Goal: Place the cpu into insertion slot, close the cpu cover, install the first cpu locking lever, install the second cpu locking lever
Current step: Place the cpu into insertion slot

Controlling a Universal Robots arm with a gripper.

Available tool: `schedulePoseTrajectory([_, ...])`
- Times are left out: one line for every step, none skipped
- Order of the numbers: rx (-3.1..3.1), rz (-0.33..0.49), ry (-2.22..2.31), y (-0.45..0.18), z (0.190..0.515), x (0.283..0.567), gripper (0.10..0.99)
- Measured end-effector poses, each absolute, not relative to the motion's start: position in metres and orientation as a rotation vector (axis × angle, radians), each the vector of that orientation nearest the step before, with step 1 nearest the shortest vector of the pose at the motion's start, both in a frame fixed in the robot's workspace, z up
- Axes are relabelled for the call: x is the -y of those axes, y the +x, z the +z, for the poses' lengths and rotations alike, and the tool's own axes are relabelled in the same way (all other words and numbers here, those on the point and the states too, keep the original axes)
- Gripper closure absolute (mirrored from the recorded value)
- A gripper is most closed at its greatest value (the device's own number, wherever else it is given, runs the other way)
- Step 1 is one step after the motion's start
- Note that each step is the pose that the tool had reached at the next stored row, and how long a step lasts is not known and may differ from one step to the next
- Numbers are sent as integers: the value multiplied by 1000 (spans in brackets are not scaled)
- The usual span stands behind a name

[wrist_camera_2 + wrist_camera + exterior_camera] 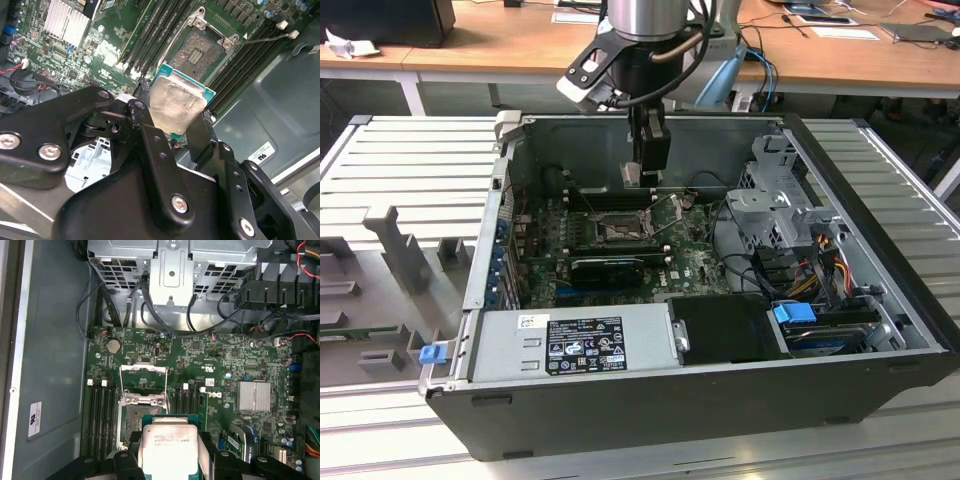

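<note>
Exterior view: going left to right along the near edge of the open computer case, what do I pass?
Left to right: blue latch → silver power supply → black shroud → blue tab. The gripper, shut on the cpu, hangs farther back over the board, so it is left out.

You're working on a grey ribbed metal table (410,160), its slats running across the exterior view. The open black computer case (700,400) lies on its side directly on those slats. It takes up the middle and reaches toward the exterior view's right, with ribbed surface showing on both sides of it. To the exterior view's left of the case, a group of grey fixture blocks (405,250) stands on the slats, apart from the case. Behind your table stands a wooden desk (500,55) with papers (582,15) lying on it.
</note>
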State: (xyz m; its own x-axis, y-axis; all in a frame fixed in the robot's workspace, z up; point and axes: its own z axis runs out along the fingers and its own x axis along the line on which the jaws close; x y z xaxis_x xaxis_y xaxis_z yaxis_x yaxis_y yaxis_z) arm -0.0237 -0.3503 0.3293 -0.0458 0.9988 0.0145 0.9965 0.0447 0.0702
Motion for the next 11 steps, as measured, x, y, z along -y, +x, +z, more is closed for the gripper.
schedulePoseTrajectory([-2243,94,2143,-24,328,350,557])
schedulePoseTrajectory([-2243,95,2143,-24,327,350,557])
schedulePoseTrajectory([-2243,94,2143,-24,327,350,557])
schedulePoseTrajectory([-2242,95,2143,-24,325,350,557])
schedulePoseTrajectory([-2242,94,2144,-24,325,350,557])
schedulePoseTrajectory([-2242,94,2144,-24,324,350,557])
schedulePoseTrajectory([-2242,94,2144,-24,323,350,557])
schedulePoseTrajectory([-2242,95,2144,-24,323,350,557])
schedulePoseTrajectory([-2242,94,2144,-24,322,350,557])
schedulePoseTrajectory([-2243,92,2145,-24,320,350,557])
schedulePoseTrajectory([-2245,90,2146,-24,320,350,557])
